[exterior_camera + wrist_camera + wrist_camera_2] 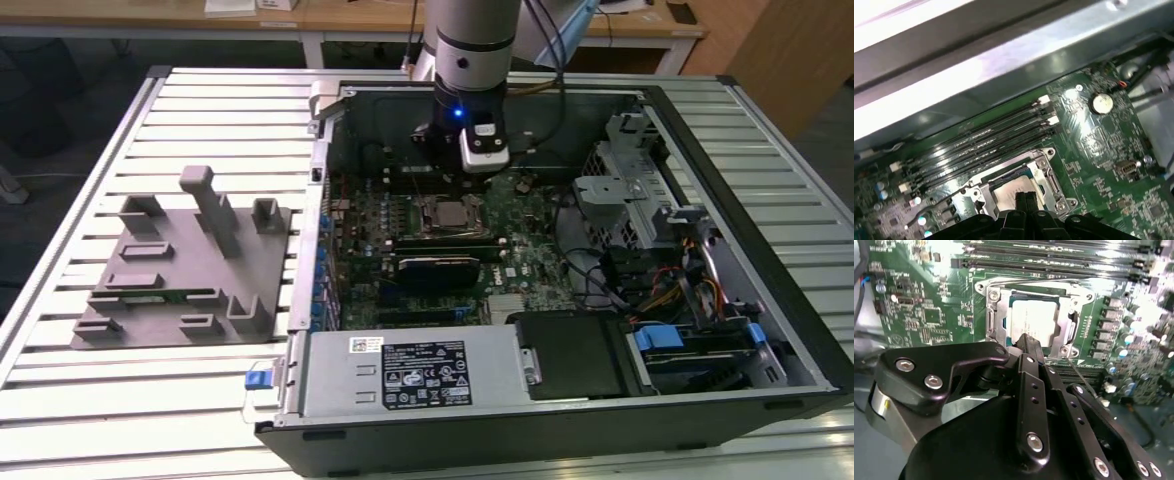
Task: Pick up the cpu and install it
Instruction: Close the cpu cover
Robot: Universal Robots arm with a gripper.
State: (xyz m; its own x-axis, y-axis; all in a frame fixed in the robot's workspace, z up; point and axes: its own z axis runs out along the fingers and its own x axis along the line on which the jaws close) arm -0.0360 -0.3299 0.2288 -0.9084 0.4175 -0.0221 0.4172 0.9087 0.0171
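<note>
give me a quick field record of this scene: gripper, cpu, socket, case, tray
gripper: shut, tips over an edge of the cpu
cpu: flat in the socket, silver top up
socket: on the green motherboard, beside the memory slots
computer case: open, on the slatted table
grey tray: exterior view's left of the case, memory stick on it

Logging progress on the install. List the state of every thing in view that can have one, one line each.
cpu: lying in the socket, silvery top up.
socket: occupied by the cpu.
gripper: shut, holding nothing, tips over the cpu's edge; contact unclear.
computer case: open, side panel off.
memory slots: empty.
memory stick: lying in the grey tray, outside the case.
</note>
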